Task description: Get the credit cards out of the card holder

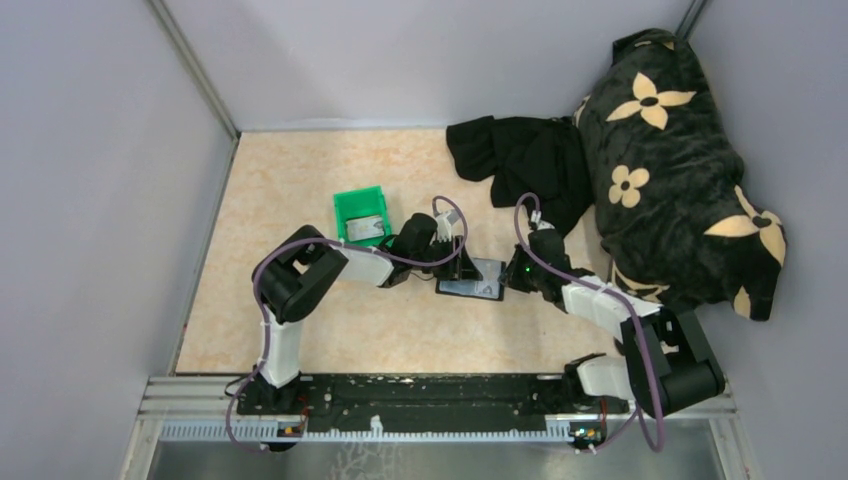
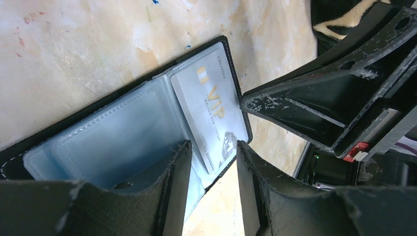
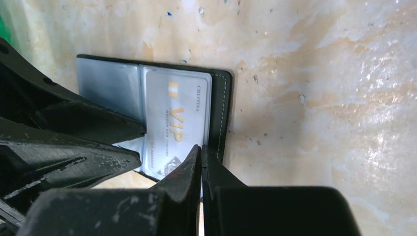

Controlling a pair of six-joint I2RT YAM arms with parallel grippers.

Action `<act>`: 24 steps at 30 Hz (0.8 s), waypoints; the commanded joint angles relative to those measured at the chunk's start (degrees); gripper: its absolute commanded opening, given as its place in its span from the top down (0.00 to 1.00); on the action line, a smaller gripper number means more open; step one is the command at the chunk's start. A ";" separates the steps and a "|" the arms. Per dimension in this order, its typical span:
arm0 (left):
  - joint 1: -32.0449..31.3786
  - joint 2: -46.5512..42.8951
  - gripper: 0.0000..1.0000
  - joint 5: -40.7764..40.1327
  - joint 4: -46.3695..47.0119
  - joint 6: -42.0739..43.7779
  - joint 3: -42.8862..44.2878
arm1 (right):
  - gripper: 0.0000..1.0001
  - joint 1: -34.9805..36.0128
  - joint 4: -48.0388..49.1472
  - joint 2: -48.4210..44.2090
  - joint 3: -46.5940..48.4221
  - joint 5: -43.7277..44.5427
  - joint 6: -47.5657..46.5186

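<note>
Left gripper [image 2: 212, 146]: fingers apart, empty, straddling the card holder's [image 2: 98, 142] near edge.
Card holder: open flat on the table [image 2: 74, 49], between the grippers.
Credit card [image 2: 211, 108]: in the right sleeve; thin, stiff, slick, so probably pinch its corner.
Right gripper [image 3: 200, 150]: clenched, tips down on the holder's rim.

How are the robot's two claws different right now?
The left gripper is open, fingers apart; the right gripper is pinched shut. The left gripper is over the card holder's clear pockets; the right gripper's tip is at its black edge beside the pale card. Both are black and meet at the open holder.
</note>
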 commanded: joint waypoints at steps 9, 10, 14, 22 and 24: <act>0.54 3.06 0.53 -4.07 -7.46 3.39 -1.21 | 1.00 -0.27 0.34 1.14 -2.08 -0.23 -1.15; 0.58 3.14 0.53 -3.85 -7.28 3.44 -1.14 | 1.00 -0.26 0.71 1.37 -2.28 -0.32 -1.16; 0.54 3.36 0.53 -2.76 -6.62 3.19 -0.94 | 1.00 -0.33 2.26 2.95 -2.76 -1.75 -0.68; 0.37 3.83 0.60 -0.45 -4.85 2.09 -0.35 | 1.00 -0.24 4.22 4.37 -3.08 -3.50 -0.11; 0.39 4.17 0.70 -0.05 -4.85 2.03 0.11 | 1.00 -0.18 4.51 4.46 -3.20 -3.77 -0.03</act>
